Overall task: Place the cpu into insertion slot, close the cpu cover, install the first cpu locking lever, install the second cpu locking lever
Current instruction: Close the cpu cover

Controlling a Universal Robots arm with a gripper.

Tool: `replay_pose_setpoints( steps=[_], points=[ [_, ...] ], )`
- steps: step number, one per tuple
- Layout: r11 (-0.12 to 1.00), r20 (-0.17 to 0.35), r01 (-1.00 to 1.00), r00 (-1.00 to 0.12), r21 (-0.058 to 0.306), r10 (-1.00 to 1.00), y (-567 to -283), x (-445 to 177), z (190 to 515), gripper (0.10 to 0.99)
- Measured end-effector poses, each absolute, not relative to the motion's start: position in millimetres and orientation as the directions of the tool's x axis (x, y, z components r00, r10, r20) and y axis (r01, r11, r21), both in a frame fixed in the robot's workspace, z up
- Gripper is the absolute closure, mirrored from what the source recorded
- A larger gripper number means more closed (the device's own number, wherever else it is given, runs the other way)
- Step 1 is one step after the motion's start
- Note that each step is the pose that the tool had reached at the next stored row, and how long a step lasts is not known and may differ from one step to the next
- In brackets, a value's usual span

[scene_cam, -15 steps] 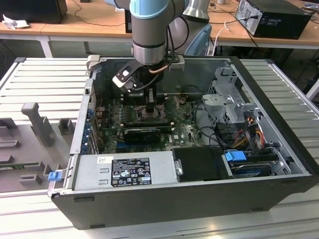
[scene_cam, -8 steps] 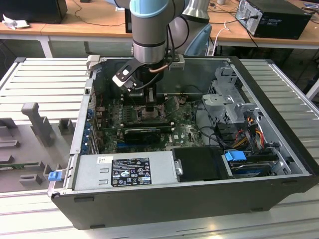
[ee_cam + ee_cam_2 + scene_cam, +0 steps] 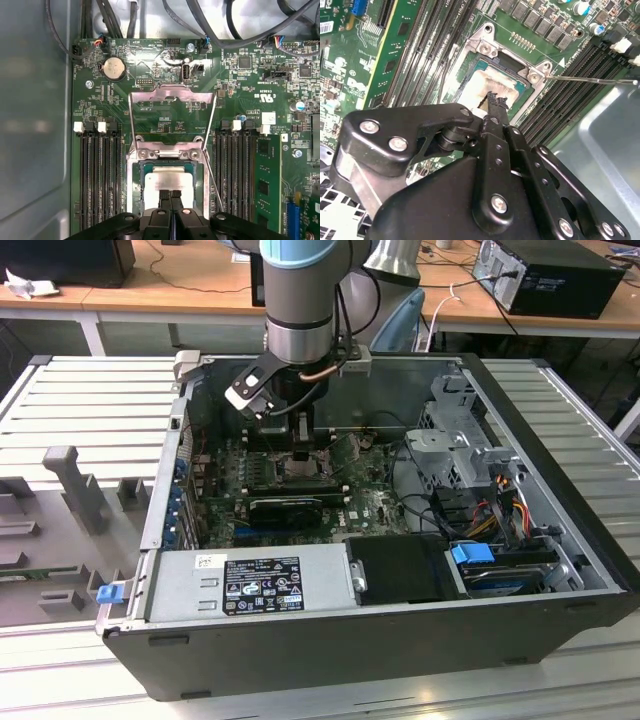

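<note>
Noting your end effector (image 3: 170, 194), fingers together, poised tip-down on or just above the cpu (image 3: 172, 176) lying in the insertion slot (image 3: 146, 182), likely seating it.

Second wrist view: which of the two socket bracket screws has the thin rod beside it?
The screw on the grey case panel's side; the thin rod runs out from it over the memory slots. The other screw has none.
</note>
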State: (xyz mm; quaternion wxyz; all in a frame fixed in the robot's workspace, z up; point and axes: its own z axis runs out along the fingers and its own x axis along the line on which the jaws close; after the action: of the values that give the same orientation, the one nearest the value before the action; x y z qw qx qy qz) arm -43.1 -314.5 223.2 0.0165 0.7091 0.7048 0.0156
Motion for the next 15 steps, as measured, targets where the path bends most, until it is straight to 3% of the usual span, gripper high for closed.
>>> replay_pose_setpoints(
  steps=[15],
  points=[
    [-0.007, -0.002, 0.999, 0.007, 0.045, 1.0, -315, -32, 234, 0.98]
  ],
)
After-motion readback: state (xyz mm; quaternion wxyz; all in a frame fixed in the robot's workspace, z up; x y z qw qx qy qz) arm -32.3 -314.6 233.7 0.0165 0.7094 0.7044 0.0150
